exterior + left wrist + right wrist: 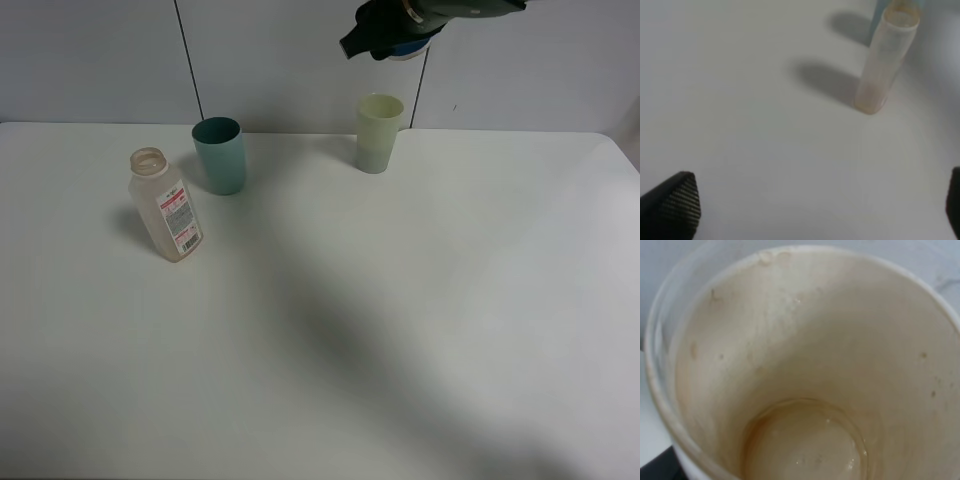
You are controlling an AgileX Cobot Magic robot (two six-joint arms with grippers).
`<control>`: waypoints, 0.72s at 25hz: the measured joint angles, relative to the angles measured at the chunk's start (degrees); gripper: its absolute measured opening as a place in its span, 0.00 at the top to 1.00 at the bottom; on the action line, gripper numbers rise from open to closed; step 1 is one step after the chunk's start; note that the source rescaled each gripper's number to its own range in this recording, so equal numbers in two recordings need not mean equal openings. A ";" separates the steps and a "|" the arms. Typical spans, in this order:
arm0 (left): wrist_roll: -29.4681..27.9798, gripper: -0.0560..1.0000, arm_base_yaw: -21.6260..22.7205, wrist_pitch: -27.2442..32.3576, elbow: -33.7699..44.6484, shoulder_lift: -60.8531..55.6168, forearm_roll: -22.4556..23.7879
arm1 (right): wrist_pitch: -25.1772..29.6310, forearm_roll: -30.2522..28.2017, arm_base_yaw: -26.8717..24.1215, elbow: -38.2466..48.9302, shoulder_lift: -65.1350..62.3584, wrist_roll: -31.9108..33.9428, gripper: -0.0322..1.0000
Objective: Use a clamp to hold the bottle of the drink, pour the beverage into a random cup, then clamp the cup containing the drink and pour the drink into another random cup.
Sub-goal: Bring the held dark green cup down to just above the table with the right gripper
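Observation:
The bottle (165, 205) stands uncapped at the table's left, nearly empty; the left wrist view shows it (885, 60) with a faint brown tint at its base. My left gripper (812, 210) hangs open over bare table, well short of the bottle, with nothing between its fingers. At the top of the high view my right gripper (395, 40) is shut on the blue-banded white cup (408, 47), held in the air above the pale green tumbler (380, 132). The right wrist view looks into this cup (805, 340): brown-stained walls and a thin film of beverage (805, 445) at the bottom.
A teal tumbler (220, 155) stands just right of the bottle, near the back of the white table (400, 320). The pale green tumbler's lower half looks darker than its top. A grey panelled wall runs behind the table's far edge.

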 joint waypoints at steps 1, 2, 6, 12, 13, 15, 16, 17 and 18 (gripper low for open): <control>0.00 0.00 0.00 0.00 0.00 0.00 0.00 | -1.11 1.78 0.83 0.00 -1.25 -0.55 0.92; 0.00 0.00 0.00 0.00 0.00 0.00 0.00 | -2.99 5.24 2.19 0.00 -2.73 -2.26 0.92; 0.00 0.00 0.00 0.00 0.00 0.00 0.00 | -7.26 16.80 4.18 0.00 -4.62 -12.35 0.92; 0.00 0.00 0.00 0.00 0.00 0.00 0.00 | -11.42 42.72 5.09 0.25 -4.84 -39.67 0.92; 0.00 0.00 0.00 0.00 0.00 0.00 0.00 | -13.84 53.32 5.09 1.35 -4.84 -49.95 0.92; 0.00 0.00 0.00 0.00 0.00 0.00 0.00 | -17.41 62.47 5.09 3.74 -4.86 -60.63 0.92; 0.00 0.00 0.00 0.00 0.00 0.00 0.00 | -19.44 66.35 5.09 4.96 -4.86 -64.56 0.92; 0.00 0.00 0.00 0.00 0.00 0.00 0.00 | -21.36 69.48 5.09 6.49 -4.86 -66.86 0.92; 0.00 0.00 0.00 0.00 0.00 0.00 0.00 | -23.77 71.94 5.09 8.37 -4.86 -68.82 0.92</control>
